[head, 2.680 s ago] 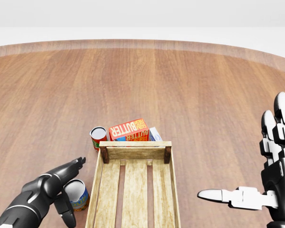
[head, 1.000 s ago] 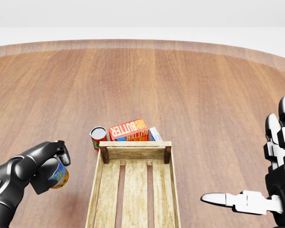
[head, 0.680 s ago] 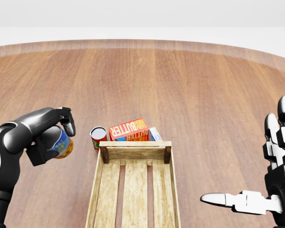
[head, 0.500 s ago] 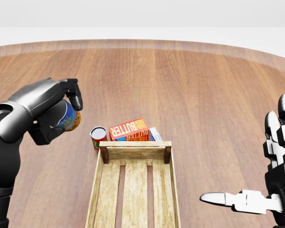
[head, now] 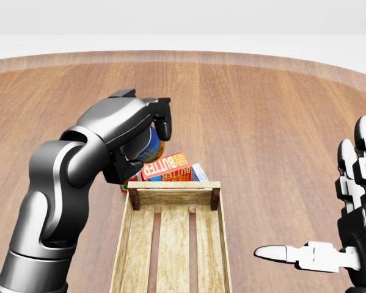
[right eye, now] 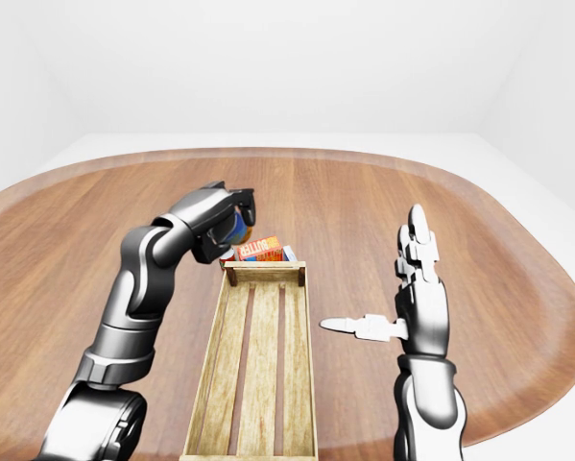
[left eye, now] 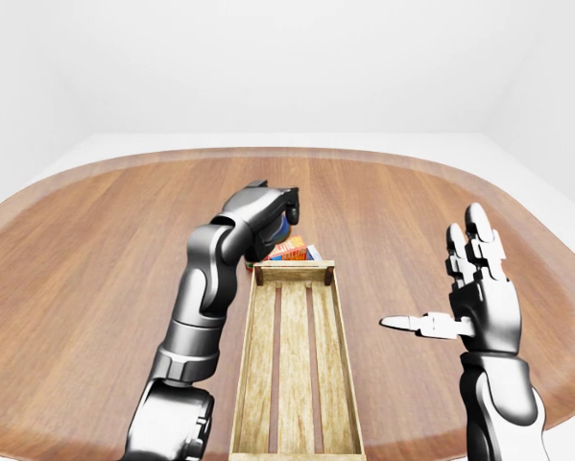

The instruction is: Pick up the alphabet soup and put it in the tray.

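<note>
The alphabet soup can (head: pixel 152 148), with a blue and orange label, is held in my left hand (head: pixel 147 139), whose fingers close round it. The hand holds it in the air, above the butter box and just beyond the top end of the wooden tray (head: pixel 173 196) in the head view. The tray is a long slatted crate with nothing inside. My right hand (head: pixel 329 213) is open and empty, to the right of the tray, fingers up and thumb pointing left.
A red and orange butter box (head: pixel 169 166) and a small blue and white box (head: pixel 199 173) lie against the tray's top end. A red can (head: pixel 124 186) stands beside them, mostly hidden behind my left arm. A round wooden table (head: pixel 262 122) carries everything.
My left hand closed on the soup can beside the tray's left side, lifted it and carried it up and right to above the butter box. The right hand has barely moved.
</note>
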{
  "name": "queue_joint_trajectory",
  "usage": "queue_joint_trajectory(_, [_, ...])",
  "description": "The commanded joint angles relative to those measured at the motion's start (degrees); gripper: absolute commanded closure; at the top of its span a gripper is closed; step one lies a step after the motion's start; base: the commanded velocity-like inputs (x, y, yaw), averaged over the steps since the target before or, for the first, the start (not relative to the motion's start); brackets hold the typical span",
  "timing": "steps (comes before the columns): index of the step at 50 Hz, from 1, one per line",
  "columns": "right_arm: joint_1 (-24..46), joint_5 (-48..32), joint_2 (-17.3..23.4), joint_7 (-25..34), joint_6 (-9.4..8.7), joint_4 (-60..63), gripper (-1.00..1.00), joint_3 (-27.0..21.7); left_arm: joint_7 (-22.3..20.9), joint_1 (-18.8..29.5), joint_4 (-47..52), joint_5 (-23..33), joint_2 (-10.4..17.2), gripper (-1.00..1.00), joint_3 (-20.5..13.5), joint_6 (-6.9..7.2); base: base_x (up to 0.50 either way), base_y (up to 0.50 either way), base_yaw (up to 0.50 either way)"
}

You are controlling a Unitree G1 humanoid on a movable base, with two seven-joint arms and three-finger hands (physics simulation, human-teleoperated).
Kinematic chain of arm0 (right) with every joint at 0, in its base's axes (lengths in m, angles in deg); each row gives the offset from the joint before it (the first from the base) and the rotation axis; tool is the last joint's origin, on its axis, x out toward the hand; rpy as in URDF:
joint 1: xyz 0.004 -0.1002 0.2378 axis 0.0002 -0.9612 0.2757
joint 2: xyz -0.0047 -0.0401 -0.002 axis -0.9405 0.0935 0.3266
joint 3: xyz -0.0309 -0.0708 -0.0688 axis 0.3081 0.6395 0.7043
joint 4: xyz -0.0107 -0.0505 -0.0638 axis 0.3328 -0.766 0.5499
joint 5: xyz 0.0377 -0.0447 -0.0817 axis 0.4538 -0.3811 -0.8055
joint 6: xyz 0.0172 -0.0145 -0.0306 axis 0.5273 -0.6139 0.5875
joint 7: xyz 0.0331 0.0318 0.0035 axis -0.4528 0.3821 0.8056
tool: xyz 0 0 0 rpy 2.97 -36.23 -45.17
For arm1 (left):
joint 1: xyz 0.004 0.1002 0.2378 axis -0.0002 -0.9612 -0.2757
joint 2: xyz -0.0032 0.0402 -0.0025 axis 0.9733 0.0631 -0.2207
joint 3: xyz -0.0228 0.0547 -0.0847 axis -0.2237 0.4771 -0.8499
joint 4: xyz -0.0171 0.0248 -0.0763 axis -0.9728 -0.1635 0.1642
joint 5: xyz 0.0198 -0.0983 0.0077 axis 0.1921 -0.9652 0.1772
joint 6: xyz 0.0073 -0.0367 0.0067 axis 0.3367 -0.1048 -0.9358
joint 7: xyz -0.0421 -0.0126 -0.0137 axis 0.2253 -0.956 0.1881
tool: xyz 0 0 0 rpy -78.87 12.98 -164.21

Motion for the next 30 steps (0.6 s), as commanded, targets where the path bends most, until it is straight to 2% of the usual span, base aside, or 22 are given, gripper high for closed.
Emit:
queue_joint_trajectory(1, [0.32,-0.07,0.1,-0.1,0.0,-0.56,-0.98,0.22,0.0,0.25,-6.54,1.65,-5.25,1.0,2.27,-2.2,0.0,0.0,0.0])
queue_joint_trajectory(2, [0.41,-0.13,0.17,-0.14,0.0,-0.56,-0.98,0.25,0.0,0.39,-7.53,2.11,-5.21,1.0,2.57,-2.49,0.0,0.0,0.0])
queue_joint_trajectory(3, [0.63,-0.16,0.26,-0.17,0.0,-0.43,-0.98,0.25,0.0,0.63,-10.87,3.26,-5.31,1.0,3.38,-3.62,0.0,0.0,0.0])
queue_joint_trajectory(4, [0.66,-0.1,0.28,-0.14,0.0,-0.25,-0.98,0.26,0.0,0.79,-11.5,3.55,-5.47,1.0,3.39,-4.09,0.0,0.0,0.0])
queue_joint_trajectory(13, [-0.12,0.19,-0.19,0.13,0.0,-0.11,-0.98,0.05,0.0,3.05,-21.17,4.94,-8.01,1.0,4.3,-5.83,0.0,0.0,0.0])
queue_joint_trajectory(16, [0.33,0.34,0.0,0.01,0.0,-0.51,-0.98,0.19,0.0,2.95,-22.93,3.98,-8.89,1.0,4.45,-5.62,0.0,0.0,0.0])
queue_joint_trajectory(17, [0.55,0.24,0.12,-0.07,0.0,-0.49,-0.98,0.29,0.0,2.47,-24.36,4.42,-8.86,1.0,4.98,-6.35,0.0,0.0,0.0])
queue_joint_trajectory(20, [0.84,0.45,0.28,-0.15,0.0,-0.69,-0.98,0.19,0.0,2.18,-25.76,4.08,-9.17,1.0,5.06,-6.57,0.0,0.0,0.0])
queue_joint_trajectory(24, [1.01,0.38,0.37,-0.32,0.0,-0.94,-0.98,0.44,0.0,3.96,-33.75,6.17,-8.71,1.0,5.33,-8.2,0.0,0.0,0.0])
queue_joint_trajectory(30, [0.63,-0.04,0.46,-0.43,0.0,-0.9,-0.98,0.67,0.0,3.71,-37.64,6.71,-8.99,1.0,5.62,-8.89,0.0,0.0,0.0])
